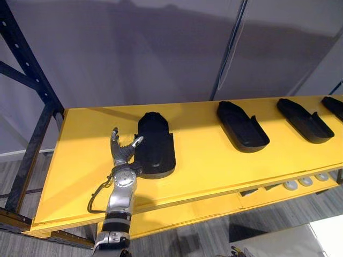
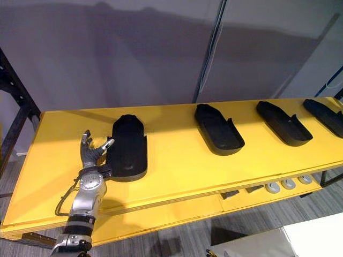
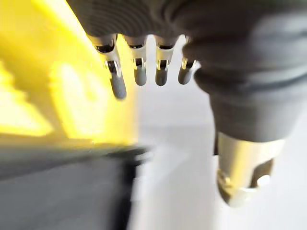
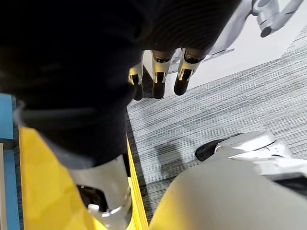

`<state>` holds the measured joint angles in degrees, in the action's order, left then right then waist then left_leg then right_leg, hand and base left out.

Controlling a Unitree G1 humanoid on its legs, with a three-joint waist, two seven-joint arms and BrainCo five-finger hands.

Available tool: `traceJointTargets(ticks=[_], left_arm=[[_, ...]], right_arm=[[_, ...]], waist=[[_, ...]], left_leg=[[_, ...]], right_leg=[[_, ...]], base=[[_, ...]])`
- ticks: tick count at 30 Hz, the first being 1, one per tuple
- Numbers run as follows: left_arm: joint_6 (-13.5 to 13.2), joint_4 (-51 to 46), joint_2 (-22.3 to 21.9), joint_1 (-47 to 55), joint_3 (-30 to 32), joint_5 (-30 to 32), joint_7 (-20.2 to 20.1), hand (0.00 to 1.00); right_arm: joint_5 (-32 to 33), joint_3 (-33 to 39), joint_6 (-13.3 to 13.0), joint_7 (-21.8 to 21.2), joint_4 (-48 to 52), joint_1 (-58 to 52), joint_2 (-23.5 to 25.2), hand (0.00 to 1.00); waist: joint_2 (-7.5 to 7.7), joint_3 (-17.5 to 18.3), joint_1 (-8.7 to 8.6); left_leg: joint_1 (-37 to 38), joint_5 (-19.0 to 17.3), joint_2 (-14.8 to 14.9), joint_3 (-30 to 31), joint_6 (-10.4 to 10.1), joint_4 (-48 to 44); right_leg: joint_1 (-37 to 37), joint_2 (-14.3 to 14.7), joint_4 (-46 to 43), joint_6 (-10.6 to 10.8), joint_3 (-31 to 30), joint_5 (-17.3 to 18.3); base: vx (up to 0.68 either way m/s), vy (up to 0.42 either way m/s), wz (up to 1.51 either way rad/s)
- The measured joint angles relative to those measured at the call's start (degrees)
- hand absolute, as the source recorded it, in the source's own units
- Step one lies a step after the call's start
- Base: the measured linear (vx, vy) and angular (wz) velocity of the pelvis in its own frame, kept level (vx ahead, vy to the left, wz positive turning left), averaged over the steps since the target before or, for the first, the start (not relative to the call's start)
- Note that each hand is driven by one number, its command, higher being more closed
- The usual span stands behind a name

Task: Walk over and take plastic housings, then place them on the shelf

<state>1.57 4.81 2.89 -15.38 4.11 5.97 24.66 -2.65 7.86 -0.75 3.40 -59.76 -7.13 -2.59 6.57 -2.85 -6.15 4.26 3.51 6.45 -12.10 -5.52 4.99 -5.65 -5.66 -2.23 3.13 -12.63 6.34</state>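
Several black plastic housings lie in a row on the yellow shelf [image 1: 214,160]. The leftmost housing [image 1: 155,144] lies hollow side up. My left hand [image 1: 122,152] stands just to its left, open with fingers straight up and the thumb reaching toward the housing's edge; I cannot tell whether it touches. In the left wrist view the fingers [image 3: 140,72] are straight with nothing in them. Further right lie a second housing [image 1: 242,127], a third [image 1: 304,121] and another [image 1: 333,106], hollow side up. My right hand [image 4: 156,76] hangs open above the floor, holding nothing.
A dark steel rack upright [image 1: 32,107] rises at the shelf's left end. A grey wall [image 1: 161,48] stands behind. Small silver round parts [image 1: 305,182] sit on a lower yellow level at the right. A white surface [image 1: 289,243] shows at lower right over grey carpet [image 4: 216,110].
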Motion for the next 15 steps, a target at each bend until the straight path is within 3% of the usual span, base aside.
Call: traceJointTargets(ticks=[7,8,15], left_arm=[[-5.42,-20.56,-0.09,8.46,-8.67,1.74,-2.11,0.00],[-5.61,-21.82,-0.09,9.79,-9.86,2.37,-2.73,1.00],[-9.89,-27.34,0.03,25.57,-22.36,4.90,-9.11,1.00]], right_arm=[[0.21,-0.06,-0.68,0.00,0.66,-1.98,-0.53,0.00],[0.21,-0.07,-0.70,0.00,0.64,-2.06,-0.58,0.00],[0.32,-2.38,-2.45,0.04,0.69,-3.29,-1.79,0.00]], waist=[[-1.22,-0.05,1.26],[-1.26,-0.02,1.45],[-2.83,0.88,3.32]], left_leg=[[-0.89,0.21,0.60,0.86,0.10,0.24],[-1.02,0.24,0.61,1.02,0.14,0.25],[-2.06,0.33,1.98,2.11,-0.49,0.27]], right_leg=[[2.09,0.97,-3.40,0.02,-0.94,0.01],[2.17,0.98,-3.40,0.02,-0.94,0.01],[2.97,2.45,-3.32,0.35,-0.97,0.23]], base=[[-0.07,0.020,0.04],[-0.08,0.031,0.10],[-0.07,-0.007,-0.02]])
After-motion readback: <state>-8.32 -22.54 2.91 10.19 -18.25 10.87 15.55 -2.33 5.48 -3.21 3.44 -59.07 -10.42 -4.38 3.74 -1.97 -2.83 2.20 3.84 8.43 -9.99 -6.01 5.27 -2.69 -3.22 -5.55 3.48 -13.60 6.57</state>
